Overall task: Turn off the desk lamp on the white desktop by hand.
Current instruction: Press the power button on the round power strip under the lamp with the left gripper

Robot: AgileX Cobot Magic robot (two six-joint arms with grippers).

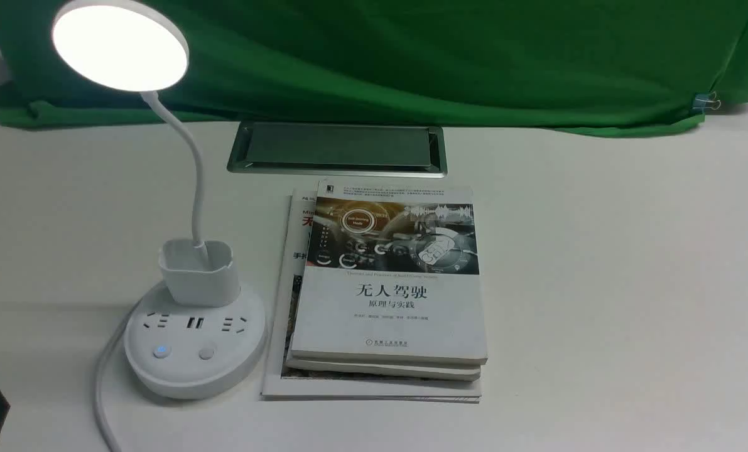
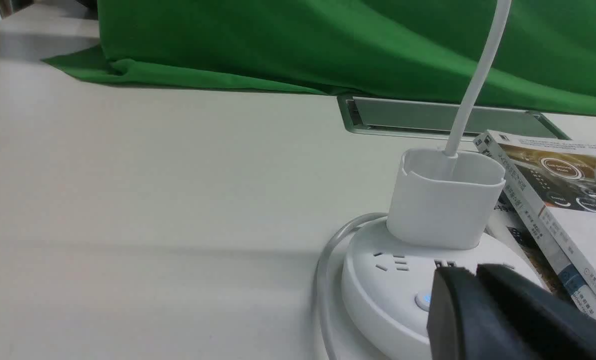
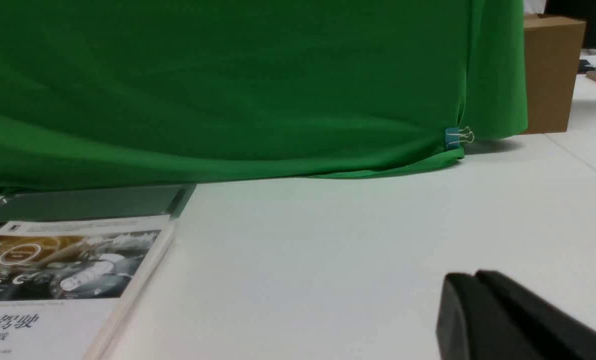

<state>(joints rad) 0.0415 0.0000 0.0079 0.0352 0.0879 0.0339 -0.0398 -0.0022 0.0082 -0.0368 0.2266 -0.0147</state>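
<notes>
Your white desk lamp (image 1: 195,276) with the thin bendy neck is standing on the plain white desktop (image 1: 600,282), at 9 o'clock from the stack of 3 white-covered books (image 1: 389,301) and just beside it. Its round flat disc head (image 1: 120,45) is glowing brightly, leaning out at 11 o'clock above the small cup holder. The round base is showing sockets and 2 buttons: the button at 7 o'clock on the base (image 1: 159,351) is shining blue, and the grey button (image 1: 206,353) is sitting beside it unlit. A white cord (image 1: 103,383) is curling off the base toward 7 o'clock.

The rectangular silver-framed grey cable hatch (image 1: 336,147) is lying at 12 o'clock from the books, in front of the draped green cloth backdrop (image 1: 411,56). A small blue binder clip (image 1: 703,102) is pinching that cloth at 2 o'clock from the books.

Your left gripper (image 2: 470,272) is keeping its black fingers pressed together with nothing between them; in the front view it is sitting at 8 o'clock from the lamp base, apart from it. Your right gripper (image 3: 470,277) is also holding its fingers together, empty, over bare desktop, at 4 o'clock from the books. A brown cardboard box (image 3: 550,75) is standing beyond the cloth's edge
</notes>
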